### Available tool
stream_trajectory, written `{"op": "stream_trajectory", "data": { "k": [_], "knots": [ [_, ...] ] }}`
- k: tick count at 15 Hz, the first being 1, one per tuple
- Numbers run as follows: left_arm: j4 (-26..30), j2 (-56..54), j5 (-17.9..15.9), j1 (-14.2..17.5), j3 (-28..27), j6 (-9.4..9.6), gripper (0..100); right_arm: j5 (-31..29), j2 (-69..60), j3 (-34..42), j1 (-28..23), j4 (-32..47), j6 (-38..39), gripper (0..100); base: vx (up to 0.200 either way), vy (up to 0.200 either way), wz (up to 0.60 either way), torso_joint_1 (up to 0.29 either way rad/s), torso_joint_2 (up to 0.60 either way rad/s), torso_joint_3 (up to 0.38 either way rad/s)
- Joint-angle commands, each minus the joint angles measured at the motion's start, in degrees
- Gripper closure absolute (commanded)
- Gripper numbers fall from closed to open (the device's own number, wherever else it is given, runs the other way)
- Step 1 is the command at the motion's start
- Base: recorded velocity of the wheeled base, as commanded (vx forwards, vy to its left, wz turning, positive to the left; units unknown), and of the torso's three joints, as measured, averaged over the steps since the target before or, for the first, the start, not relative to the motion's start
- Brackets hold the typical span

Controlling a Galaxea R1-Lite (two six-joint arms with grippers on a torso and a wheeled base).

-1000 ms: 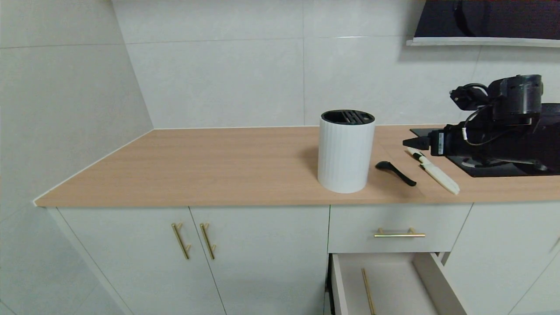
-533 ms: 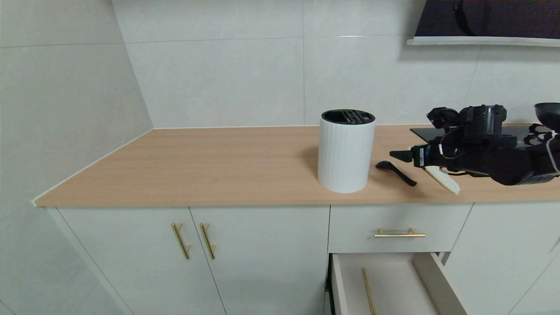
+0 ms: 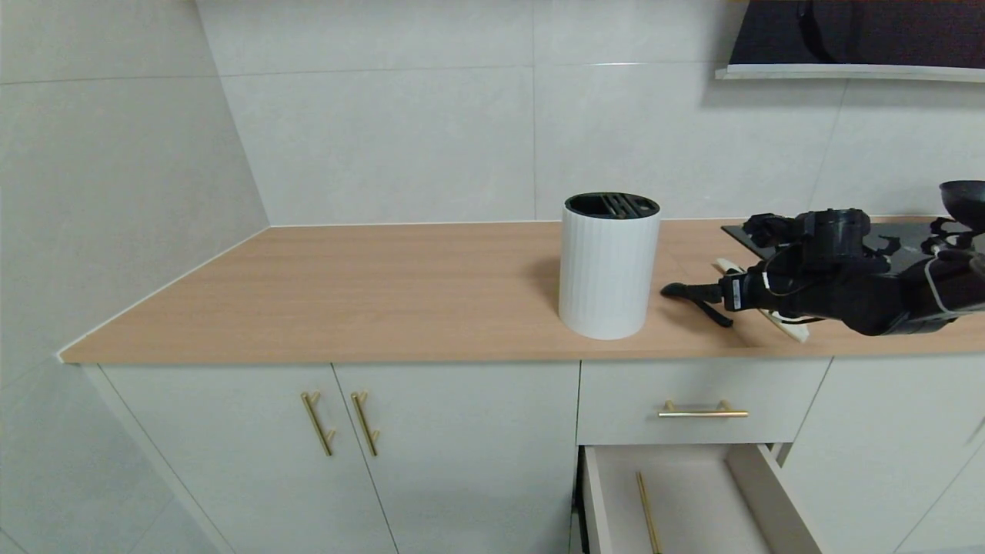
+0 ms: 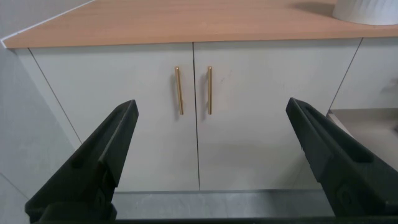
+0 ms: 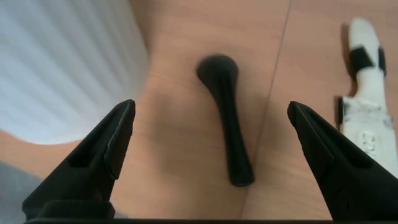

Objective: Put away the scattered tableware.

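Wooden table (image 3: 385, 292): I am hovering my right end effector (image 3: 691, 291), spread wide and empty, over the black spoon (image 5: 225, 118), its handle pointing toward four o'clock.

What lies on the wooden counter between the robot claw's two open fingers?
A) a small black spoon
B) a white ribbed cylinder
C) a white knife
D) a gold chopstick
A: the right wrist view shows the small black spoon lying on the wooden counter, centred between the fingers of the open right gripper.
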Motion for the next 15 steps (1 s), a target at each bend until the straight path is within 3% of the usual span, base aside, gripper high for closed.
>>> {"op": "stream_trajectory", "data": {
  "k": [1,7,14,15],
  "knots": [
    [-0.01,0.02,0.00,0.02,0.00,0.02,0,0.01,2.34,-1.24,-0.92,0.59,-0.52,0,0.000,0.000,0.00,0.000,0.00,0.000],
    [-0.01,0.02,0.00,0.02,0.00,0.02,0,-1.22,5.15,-1.95,-1.10,2.43,-5.79,0,0.000,0.000,0.00,0.000,0.00,0.000],
    [-0.01,0.02,-0.08,0.02,0.00,0.02,0,-1.40,6.91,-2.82,-0.92,2.00,-5.79,0,0.000,0.000,0.00,0.000,0.00,0.000],
    [-0.01,0.02,0.00,0.02,0.00,0.02,0,-1.48,6.91,-2.82,-0.83,2.00,-5.79,100,0.000,0.000,0.00,0.000,0.00,0.000]
  ]
}}
